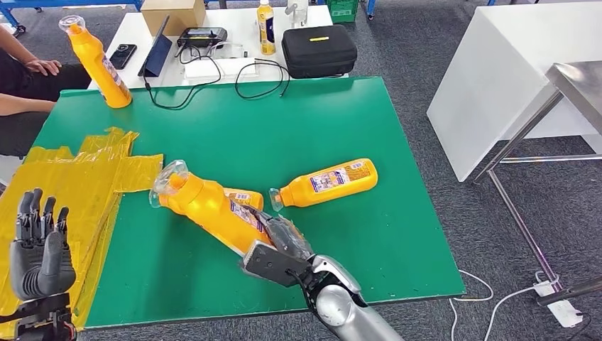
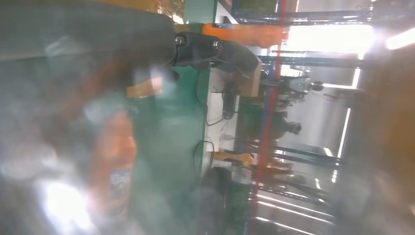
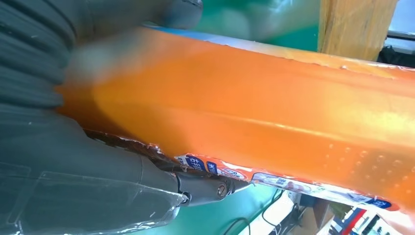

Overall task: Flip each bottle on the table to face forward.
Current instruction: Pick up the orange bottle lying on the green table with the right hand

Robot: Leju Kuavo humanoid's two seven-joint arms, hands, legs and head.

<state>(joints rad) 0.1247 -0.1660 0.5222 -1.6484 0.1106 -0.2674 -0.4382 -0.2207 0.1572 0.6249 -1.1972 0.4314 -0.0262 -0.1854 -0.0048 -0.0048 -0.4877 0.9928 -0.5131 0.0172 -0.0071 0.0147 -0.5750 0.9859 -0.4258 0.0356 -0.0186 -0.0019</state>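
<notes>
Orange bottle (image 1: 206,206) gripped near its base by right hand (image 1: 280,245), tilted above green table (image 1: 298,128); second bottle (image 1: 326,182) lies alongside. Left hand (image 1: 39,249) empty, fingers apart.

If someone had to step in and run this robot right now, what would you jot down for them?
Right hand: grips the base end of an orange bottle, held tilted over the green table, cap pointing far-left.
Left hand: raised beside the yellow taped patch, fingers apart, holding nothing.
Second bottle: lying on its side mid-table, label up.
Third bottle: mostly hidden behind the held one.
Fourth bottle: standing at the far left corner, upright.
Done: the lying bottle shows its label; the rest cannot be judged.
Left: turn and set down the held bottle, then check the hidden one.
</notes>
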